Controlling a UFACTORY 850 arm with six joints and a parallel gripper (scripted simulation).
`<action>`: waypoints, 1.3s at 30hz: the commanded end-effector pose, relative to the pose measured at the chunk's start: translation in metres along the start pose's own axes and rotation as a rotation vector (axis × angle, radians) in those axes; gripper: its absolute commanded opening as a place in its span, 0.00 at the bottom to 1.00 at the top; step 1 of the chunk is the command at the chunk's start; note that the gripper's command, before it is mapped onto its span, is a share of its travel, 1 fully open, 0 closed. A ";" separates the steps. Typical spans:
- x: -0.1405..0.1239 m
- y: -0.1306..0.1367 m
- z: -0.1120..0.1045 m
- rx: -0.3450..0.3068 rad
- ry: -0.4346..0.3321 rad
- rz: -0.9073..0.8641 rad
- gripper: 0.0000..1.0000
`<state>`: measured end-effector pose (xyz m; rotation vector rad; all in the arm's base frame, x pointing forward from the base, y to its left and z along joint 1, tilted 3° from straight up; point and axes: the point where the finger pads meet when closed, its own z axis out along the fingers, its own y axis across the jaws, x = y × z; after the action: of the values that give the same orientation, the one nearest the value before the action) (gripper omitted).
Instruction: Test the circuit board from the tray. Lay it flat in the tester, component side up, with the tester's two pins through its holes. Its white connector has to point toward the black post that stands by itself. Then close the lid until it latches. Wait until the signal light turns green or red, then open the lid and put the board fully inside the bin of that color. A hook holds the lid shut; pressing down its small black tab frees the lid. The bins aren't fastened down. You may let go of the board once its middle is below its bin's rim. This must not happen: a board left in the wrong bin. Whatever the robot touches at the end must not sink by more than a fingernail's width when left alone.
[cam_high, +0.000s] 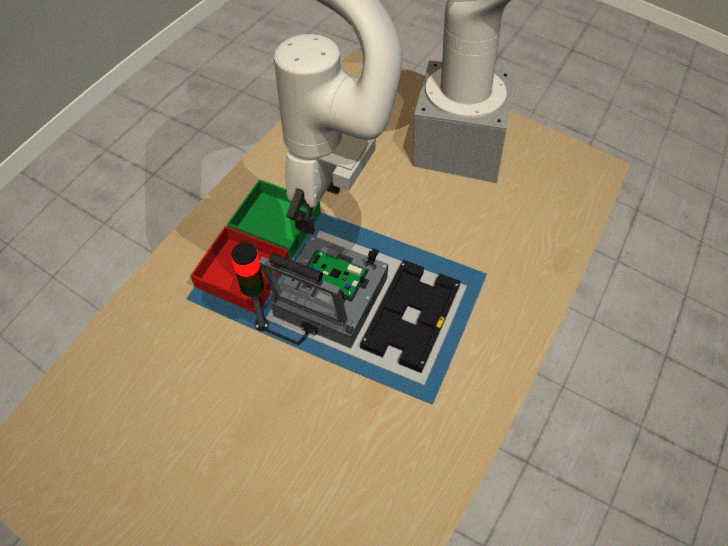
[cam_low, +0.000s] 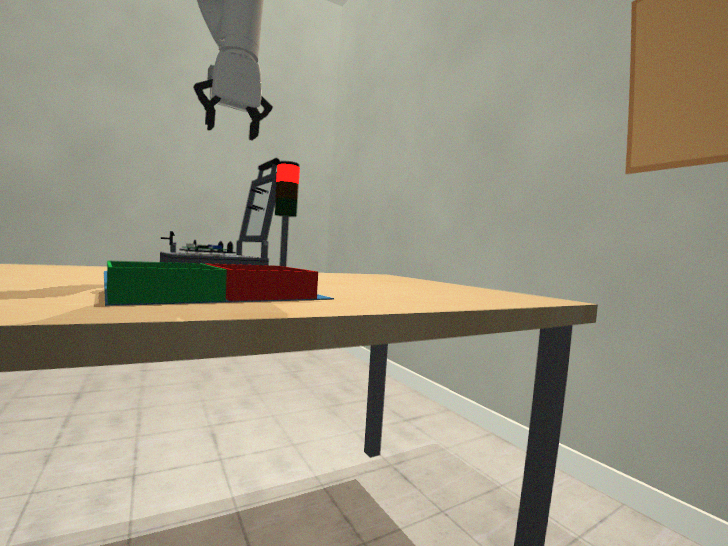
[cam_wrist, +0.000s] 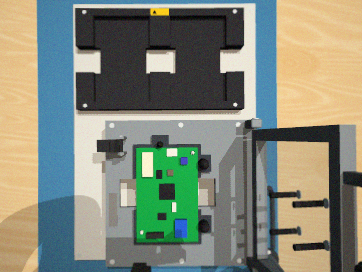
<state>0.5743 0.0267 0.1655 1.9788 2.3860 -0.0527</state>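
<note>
Wrist view looks straight down from the claw (cam_low: 232, 124), which hangs spread wide and empty, high over the desk (cam_high: 176, 411). Directly beneath it the circuit board (cam_wrist: 167, 194) lies flat in the tester (cam_wrist: 125, 250), component side up, its white connector (cam_wrist: 147, 164) at the end nearer the emptied black tray (cam_wrist: 160, 57). The lid (cam_high: 294, 271) stands swung up on its hinge to one side of the board, and in the exterior view the signal light (cam_low: 287, 172) glows red beside it, lower than the claw. By this the test looks finished and the lid opened, so the step in hand is fetching the board for sorting. The red bin (cam_high: 214, 267) sits on the light's side of the tester, touching the green bin (cam_high: 258, 214), both well below the claw. Next the claw must come down over the board, line its fingers across the two long edges, pinch it, lift it straight up off the pins, and carry it past the raised lid and the light pole into the red bin without nudging either bin.
</note>
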 end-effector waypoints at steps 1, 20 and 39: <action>0.000 -0.034 -0.002 -0.010 -0.001 0.000 1.00; 0.000 -0.045 0.002 -0.010 -0.001 0.000 1.00; 0.000 -0.044 0.082 -0.010 -0.001 0.000 1.00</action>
<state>0.5281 0.0151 0.1065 1.9760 2.3836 -0.0448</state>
